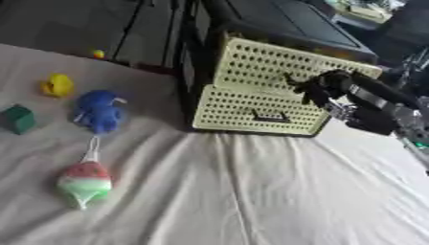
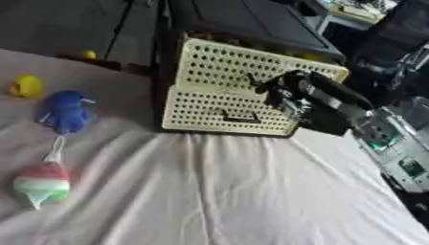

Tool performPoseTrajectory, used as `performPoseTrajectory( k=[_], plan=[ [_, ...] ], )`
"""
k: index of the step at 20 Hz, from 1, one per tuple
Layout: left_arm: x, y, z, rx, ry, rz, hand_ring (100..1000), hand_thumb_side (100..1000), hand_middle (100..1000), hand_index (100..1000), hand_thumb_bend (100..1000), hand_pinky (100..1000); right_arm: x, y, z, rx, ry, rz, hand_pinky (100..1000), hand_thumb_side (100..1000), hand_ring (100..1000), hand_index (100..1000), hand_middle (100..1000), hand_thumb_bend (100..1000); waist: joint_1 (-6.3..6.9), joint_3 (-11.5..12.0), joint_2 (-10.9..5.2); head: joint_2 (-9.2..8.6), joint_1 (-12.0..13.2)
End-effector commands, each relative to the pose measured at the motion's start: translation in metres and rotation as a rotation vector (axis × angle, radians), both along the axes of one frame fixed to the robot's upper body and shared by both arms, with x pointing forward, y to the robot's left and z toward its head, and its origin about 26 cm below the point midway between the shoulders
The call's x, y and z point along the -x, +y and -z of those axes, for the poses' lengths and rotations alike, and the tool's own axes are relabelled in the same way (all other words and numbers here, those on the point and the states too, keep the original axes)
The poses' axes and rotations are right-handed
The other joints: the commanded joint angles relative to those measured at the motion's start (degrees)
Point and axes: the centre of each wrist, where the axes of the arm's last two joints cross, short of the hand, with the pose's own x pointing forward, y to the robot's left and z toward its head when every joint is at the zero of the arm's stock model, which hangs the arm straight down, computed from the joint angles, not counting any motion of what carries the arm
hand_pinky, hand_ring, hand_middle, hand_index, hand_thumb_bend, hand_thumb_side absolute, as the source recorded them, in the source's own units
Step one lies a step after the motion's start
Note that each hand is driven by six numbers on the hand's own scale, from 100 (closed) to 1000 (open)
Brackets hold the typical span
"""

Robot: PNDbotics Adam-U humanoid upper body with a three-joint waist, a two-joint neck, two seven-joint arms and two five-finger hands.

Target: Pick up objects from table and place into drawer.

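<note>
A cream perforated drawer unit stands at the back of the table, with an upper drawer (image 1: 260,62) and a lower drawer (image 1: 239,110). The upper drawer front sits a little forward of the lower one. My right hand (image 1: 317,90) comes in from the right, fingers curled at the upper drawer's handle. On the left lie a yellow duck (image 1: 58,85), a blue plush toy (image 1: 99,112), a green cube (image 1: 18,119) and a red, white and green plush (image 1: 84,183) with a cord. The left hand shows in neither view.
A white cloth (image 1: 251,191) covers the table. The lower drawer carries a dark handle (image 1: 272,117). A small yellow ball (image 1: 99,54) lies past the table's far edge. Dark furniture and equipment stand behind and to the right of the drawer unit.
</note>
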Motion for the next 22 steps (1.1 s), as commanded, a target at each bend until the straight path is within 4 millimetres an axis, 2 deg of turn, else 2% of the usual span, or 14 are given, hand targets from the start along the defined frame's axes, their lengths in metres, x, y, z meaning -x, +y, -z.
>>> performPoseTrajectory(
  k=[1,7,10,12,13,16,17,22],
  plan=[
    [0.0034,-0.0017,-0.0058,-0.002,-0.027,0.010,710,1000,646,973,100,658,0.0126,-0.0063,-0.0194,0.015,-0.051,0.024,154,1000,246,825,650,100,0.31,-0.05,-1.16,-1.03,-0.16],
    [0.0034,-0.0019,-0.0061,-0.001,-0.029,0.010,710,1000,646,973,100,659,0.0121,-0.0069,-0.0173,0.025,-0.057,0.030,175,1000,297,889,740,100,0.54,-0.08,-0.84,-1.21,-0.23],
    [0.0034,-0.0023,-0.0061,0.000,-0.028,0.011,710,1000,646,973,100,660,0.0121,-0.0067,-0.0169,0.031,-0.053,0.028,179,1000,314,892,768,100,0.64,-0.16,-0.76,-1.14,-0.26],
    [0.0034,-0.0023,-0.0062,-0.001,-0.028,0.011,711,1000,646,973,100,661,0.0119,-0.0069,-0.0164,0.036,-0.049,0.028,213,1000,406,907,801,100,0.67,-0.14,-0.72,-1.11,-0.25],
    [0.0034,-0.0022,-0.0063,0.000,-0.029,0.010,712,1000,647,971,100,662,0.0118,-0.0070,-0.0160,0.038,-0.047,0.027,281,1000,547,914,815,100,0.67,-0.11,-0.68,-1.14,-0.26],
    [0.0034,-0.0024,-0.0063,-0.002,-0.029,0.012,711,1000,646,971,100,662,0.0117,-0.0070,-0.0155,0.040,-0.044,0.021,411,1000,723,922,815,100,0.69,-0.10,-0.55,-1.31,-0.24],
    [0.0034,-0.0027,-0.0063,-0.003,-0.029,0.014,711,1000,646,969,100,662,0.0118,-0.0070,-0.0156,0.039,-0.043,0.018,447,1000,749,920,814,100,0.70,-0.12,-0.51,-1.31,-0.23],
    [0.0034,-0.0027,-0.0065,-0.003,-0.028,0.014,712,1000,646,971,100,663,0.0133,-0.0079,-0.0184,0.031,-0.049,0.012,575,1000,764,917,815,100,0.74,-0.22,-0.34,-1.28,-0.36]
  ],
)
